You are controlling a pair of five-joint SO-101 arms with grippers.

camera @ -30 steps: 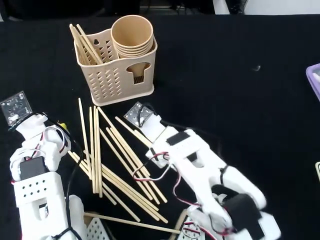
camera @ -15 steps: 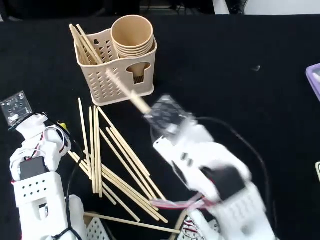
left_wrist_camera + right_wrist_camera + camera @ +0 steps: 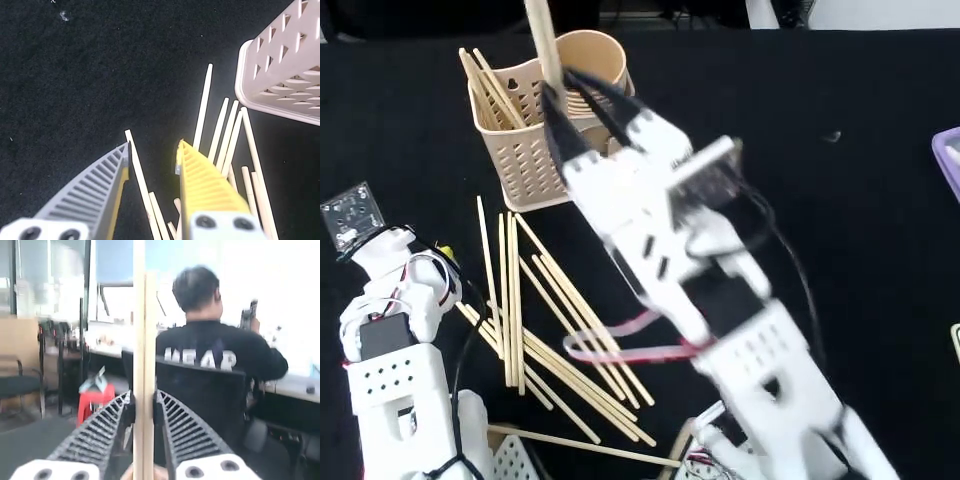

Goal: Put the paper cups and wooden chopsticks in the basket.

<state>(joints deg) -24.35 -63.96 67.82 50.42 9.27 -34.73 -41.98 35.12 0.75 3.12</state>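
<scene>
Two pale, straight wooden chopsticks (image 3: pixel 144 330) stand upright, clamped in the right gripper (image 3: pixel 143 399) over the beige perforated plastic basket (image 3: pixel 535 165); the left gripper (image 3: pixel 152 150) gapes.

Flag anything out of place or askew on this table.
Loose chopsticks lie scattered and crisscrossed on the table beside the basket, not in it. The right gripper holds another pair upright near it. Nothing looks spilled or damaged.

Tan paper cups (image 3: pixel 600 50) stacked in a beige basket (image 3: pixel 525 165); wooden chopsticks (image 3: pixel 511 300) scattered beside it, an upright pair (image 3: pixel 542 35) above it.
</scene>
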